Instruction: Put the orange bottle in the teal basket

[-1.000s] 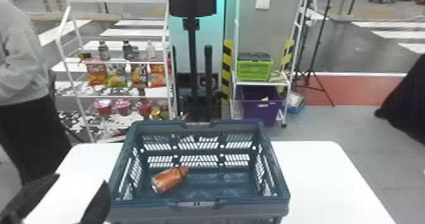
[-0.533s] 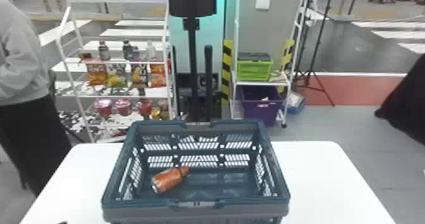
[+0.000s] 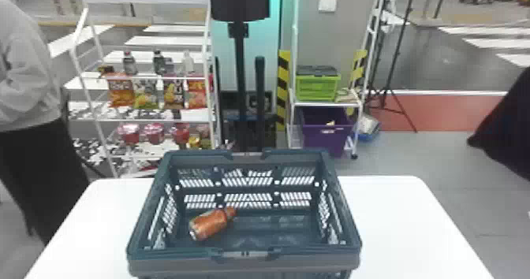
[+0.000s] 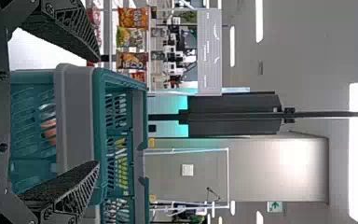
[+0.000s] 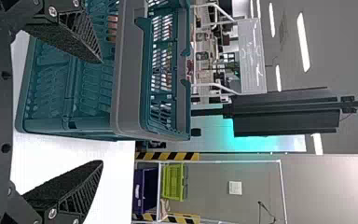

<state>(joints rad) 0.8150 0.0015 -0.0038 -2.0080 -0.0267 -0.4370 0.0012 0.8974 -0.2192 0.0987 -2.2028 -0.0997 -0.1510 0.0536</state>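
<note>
Green-and-white pictogram sign (image 4: pixel 275 206) high in the room, print on snack bags (image 3: pixel 120 91) too blurred to read

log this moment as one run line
orange bottle: on its side in basket | left claw: open | right claw: open | task: looks done

Shop, or mock-up of one, as I read it: white rack (image 3: pixel 79 29) stocked with snack bags (image 3: pixel 121 91), bottles (image 3: pixel 129 63), red tubs (image 3: pixel 129 134); basket (image 3: pixel 177 264) on table (image 3: pixel 398 219); strip lights (image 5: pixel 303 42) overhead.

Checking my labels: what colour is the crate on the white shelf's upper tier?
Lime green, clearest in the head view.
</note>
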